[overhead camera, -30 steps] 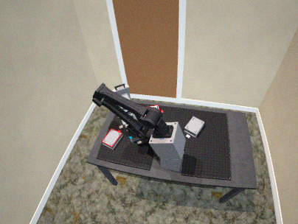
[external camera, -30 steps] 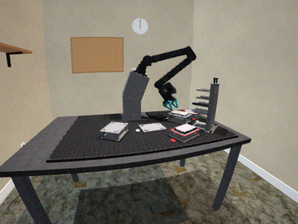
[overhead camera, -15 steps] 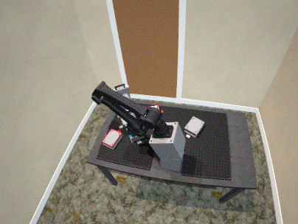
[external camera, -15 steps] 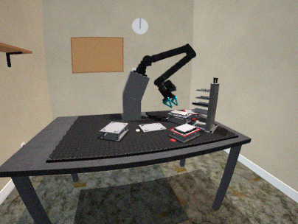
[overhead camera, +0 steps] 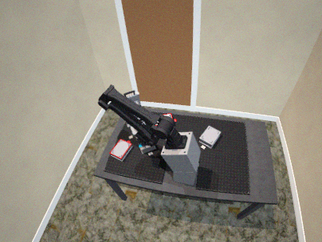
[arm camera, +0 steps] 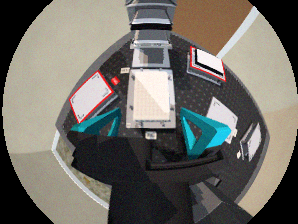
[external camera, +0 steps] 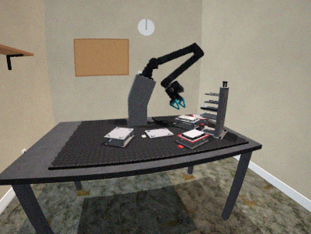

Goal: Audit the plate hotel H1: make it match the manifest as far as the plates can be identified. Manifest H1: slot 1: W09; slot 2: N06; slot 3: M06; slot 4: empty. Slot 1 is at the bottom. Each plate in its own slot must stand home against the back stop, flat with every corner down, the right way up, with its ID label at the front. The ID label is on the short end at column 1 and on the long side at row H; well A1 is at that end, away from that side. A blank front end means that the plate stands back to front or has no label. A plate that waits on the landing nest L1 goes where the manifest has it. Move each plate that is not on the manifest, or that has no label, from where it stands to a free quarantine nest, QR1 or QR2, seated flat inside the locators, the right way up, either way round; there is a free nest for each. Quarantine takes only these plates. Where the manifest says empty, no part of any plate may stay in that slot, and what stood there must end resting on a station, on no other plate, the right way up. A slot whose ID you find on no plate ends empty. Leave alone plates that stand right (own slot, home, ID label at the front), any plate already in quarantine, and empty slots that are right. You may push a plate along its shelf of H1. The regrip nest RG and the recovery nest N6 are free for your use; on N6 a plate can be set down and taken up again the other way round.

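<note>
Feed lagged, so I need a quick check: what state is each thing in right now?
End effector: open, holding nothing, above the table.
Plate below it: flat on its nest, not gripped.
Red-framed nest: holds a plate, flat.
Plate hotel: upright; contents unclear.
Grey nest: flat.

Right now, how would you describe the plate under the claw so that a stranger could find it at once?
Start at the tall grey plate hotel at the table's right end. In front of its shelves a white plate lies on a grey nest, directly below the open teal claw. Unlike the red-framed plate nearer the table's front edge, it has no red border.
</note>
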Robot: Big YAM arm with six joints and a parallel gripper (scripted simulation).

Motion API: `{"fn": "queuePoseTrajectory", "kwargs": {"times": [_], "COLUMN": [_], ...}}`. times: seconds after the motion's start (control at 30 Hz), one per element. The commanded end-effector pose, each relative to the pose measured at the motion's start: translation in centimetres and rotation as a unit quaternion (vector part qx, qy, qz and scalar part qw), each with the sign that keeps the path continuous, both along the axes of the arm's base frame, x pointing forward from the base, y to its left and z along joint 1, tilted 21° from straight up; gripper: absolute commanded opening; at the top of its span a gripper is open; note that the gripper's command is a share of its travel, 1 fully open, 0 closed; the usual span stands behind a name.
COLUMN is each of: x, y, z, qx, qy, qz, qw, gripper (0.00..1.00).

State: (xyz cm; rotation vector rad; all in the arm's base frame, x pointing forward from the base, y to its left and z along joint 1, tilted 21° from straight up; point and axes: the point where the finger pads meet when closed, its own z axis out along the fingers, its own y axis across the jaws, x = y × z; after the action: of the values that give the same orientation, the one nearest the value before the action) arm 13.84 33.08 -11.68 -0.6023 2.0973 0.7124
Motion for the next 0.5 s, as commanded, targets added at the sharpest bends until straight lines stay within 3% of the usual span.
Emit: {"fn": "queuePoseTrajectory", "kwargs": {"times": [0.0,0.47], "x": [0.0,0.1], "y": [-1.9,-3.1], "z": [1.1,3.9], "qx": [-0.014,-0.015], "qy": [0.003,0.0], "qz": [-0.005,-0.005], "qw": [1.0,1.0], "gripper": [1.0,1.0]}}
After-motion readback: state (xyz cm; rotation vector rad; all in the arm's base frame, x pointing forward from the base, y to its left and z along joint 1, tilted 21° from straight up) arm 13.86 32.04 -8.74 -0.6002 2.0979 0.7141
